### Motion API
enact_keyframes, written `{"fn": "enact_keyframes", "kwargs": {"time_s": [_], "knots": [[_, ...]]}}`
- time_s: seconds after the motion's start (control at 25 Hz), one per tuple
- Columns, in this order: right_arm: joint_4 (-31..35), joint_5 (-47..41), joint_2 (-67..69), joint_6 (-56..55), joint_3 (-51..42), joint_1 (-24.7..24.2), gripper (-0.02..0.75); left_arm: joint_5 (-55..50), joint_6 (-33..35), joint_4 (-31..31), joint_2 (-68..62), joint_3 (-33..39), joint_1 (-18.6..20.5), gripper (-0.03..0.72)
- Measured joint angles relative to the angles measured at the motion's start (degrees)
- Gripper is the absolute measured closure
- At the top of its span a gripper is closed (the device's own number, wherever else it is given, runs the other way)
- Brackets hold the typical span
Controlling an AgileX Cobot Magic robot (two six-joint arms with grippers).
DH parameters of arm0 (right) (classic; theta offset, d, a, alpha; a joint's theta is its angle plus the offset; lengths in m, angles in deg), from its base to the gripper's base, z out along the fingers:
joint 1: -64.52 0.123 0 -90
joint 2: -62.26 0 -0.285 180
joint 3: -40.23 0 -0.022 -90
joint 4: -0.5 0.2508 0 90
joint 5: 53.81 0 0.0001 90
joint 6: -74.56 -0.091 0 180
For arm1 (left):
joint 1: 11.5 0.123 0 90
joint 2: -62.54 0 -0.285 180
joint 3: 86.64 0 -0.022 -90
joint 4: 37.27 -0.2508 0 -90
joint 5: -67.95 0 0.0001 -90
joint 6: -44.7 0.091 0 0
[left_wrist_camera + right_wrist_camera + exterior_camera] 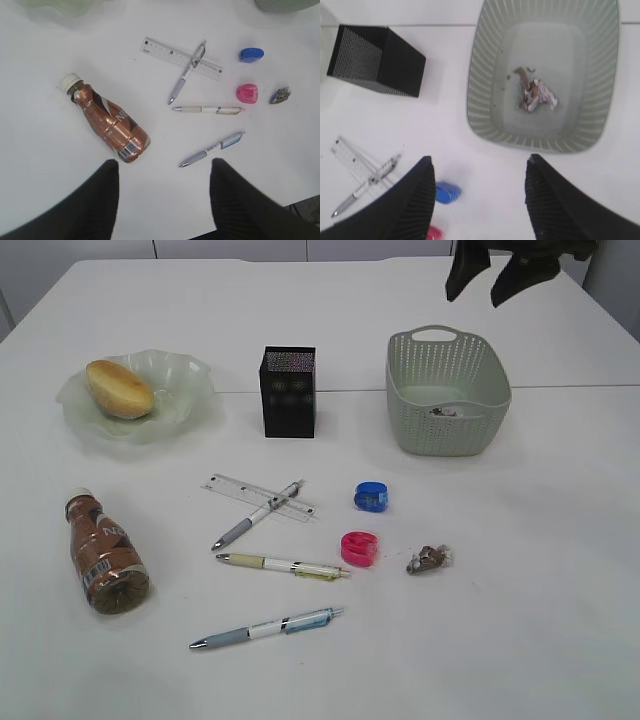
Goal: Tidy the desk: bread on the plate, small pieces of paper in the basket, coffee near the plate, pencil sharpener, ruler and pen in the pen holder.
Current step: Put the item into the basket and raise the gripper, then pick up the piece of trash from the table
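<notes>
The bread (pixel 119 388) lies on the green plate (pixel 195 390). The coffee bottle (pixel 107 553) lies on its side at the front left, also in the left wrist view (pixel 107 120). A clear ruler (pixel 230 485), three pens (pixel 283 564), a blue sharpener (pixel 370 497), a pink sharpener (pixel 359 548) and a crumpled paper (pixel 429 559) lie mid-table. The black pen holder (pixel 288 390) stands behind them. The basket (pixel 448 430) holds one paper scrap (pixel 536 95). My right gripper (pixel 485 275) (pixel 479 167) hangs open and empty high above the basket. My left gripper (pixel 164 167) is open and empty above the table front.
The white table runs to its front edge under my left gripper, with a dark gap at the lower right corner of the left wrist view (pixel 305 215). A seam line crosses the table behind the basket and holder.
</notes>
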Motion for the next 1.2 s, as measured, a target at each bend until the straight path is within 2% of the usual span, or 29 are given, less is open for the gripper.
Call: {"fn": "enact_keyframes", "kwargs": {"time_s": [0.36, 0.52, 0.72, 0.8, 1.2], "knots": [[-0.3, 0.1, -15.1, 3.3, -27.5, 0.6, 0.331, 0.0, 0.0, 0.0, 0.0, 0.0, 0.0, 0.265], [-2.0, 0.5, -15.6, 3.3, -35.0, 4.6, 0.332, 0.0, 0.0, 0.0, 0.0, 0.0, 0.0, 0.265], [-3.4, 0.7, -15.6, 2.7, -38.1, 12.3, 0.332, 0.0, -0.1, 0.0, 0.0, 0.0, 0.0, 0.265], [-4.0, 1.5, -15.2, 1.9, -38.1, 13.9, 0.332, 0.0, -0.1, 0.1, 0.0, 0.0, 0.0, 0.265], [-8.3, 2.1, -6.3, 1.1, -38.1, 14.3, 0.332, 0.0, -0.1, 0.1, 0.0, 0.0, 0.0, 0.265]]}}
